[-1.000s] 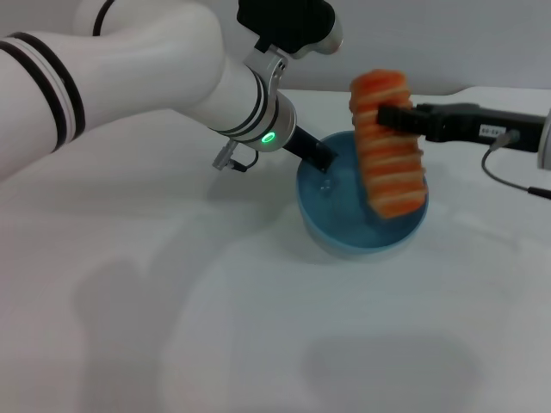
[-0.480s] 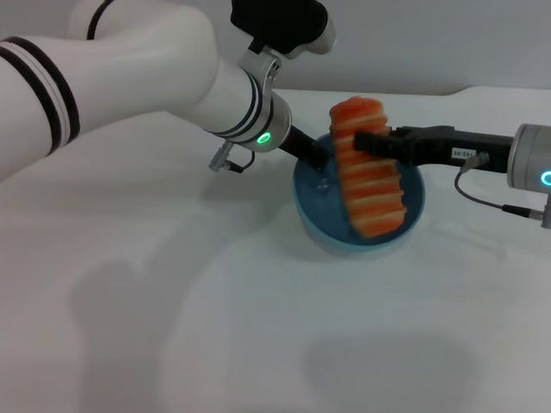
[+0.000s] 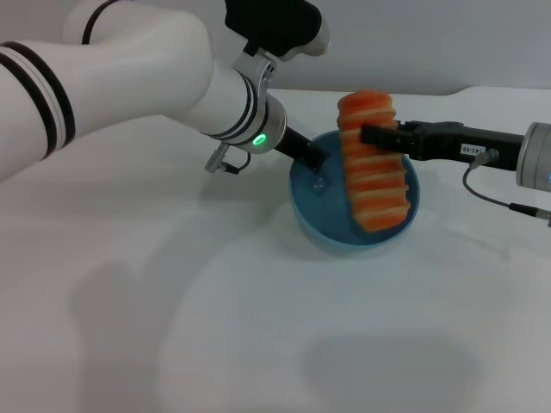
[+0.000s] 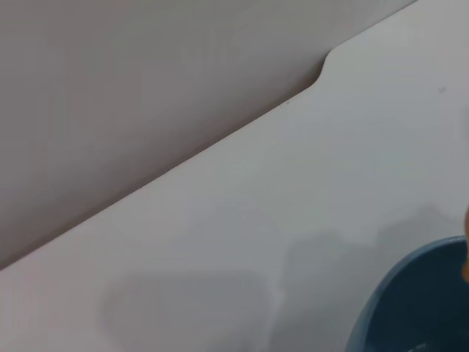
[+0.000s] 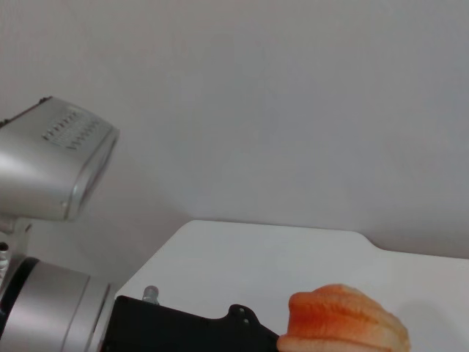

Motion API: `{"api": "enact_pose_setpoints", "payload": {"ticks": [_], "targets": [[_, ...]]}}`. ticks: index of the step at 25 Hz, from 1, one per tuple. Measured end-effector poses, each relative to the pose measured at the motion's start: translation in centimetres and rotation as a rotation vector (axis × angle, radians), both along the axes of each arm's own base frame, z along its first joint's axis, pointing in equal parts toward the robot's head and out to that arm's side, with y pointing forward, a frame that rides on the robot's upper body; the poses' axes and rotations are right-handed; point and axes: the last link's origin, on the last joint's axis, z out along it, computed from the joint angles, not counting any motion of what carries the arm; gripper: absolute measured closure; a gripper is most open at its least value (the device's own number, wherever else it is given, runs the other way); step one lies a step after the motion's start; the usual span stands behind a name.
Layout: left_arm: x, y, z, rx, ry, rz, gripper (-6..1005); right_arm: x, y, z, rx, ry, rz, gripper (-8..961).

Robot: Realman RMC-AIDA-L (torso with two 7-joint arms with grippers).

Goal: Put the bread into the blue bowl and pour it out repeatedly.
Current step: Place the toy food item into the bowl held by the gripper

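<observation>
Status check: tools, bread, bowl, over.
Right tool opening on bread, loaf near upright, lower end down in bowl. Left tool at bowl's far-left rim. Nothing in the way.

Place: a bare robot test bench, lab-like
Signs: plain white table [image 3: 172, 344]; blank grey wall [image 5: 293, 110] behind

Orange ridged bread [image 3: 372, 163] near-upright, lower end inside light-blue bowl [image 3: 320, 225] on table.
</observation>
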Motion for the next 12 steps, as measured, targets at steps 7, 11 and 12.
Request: {"api": "enact_pose_setpoints", "payload": {"ticks": [7, 11, 12], "targets": [[0.01, 0.06, 0.06, 0.004, -0.004, 0.001, 999, 0.23, -0.37, -0.42, -0.024, -0.024, 0.005, 418], [0.01, 0.07, 0.06, 0.004, -0.004, 0.001, 999, 0.55, -0.48, -0.31, -0.023, -0.014, -0.017, 348], [0.01, 0.07, 0.06, 0.004, -0.004, 0.001, 999, 0.72, -0.5, -0.23, -0.021, -0.011, -0.029, 330]]}}
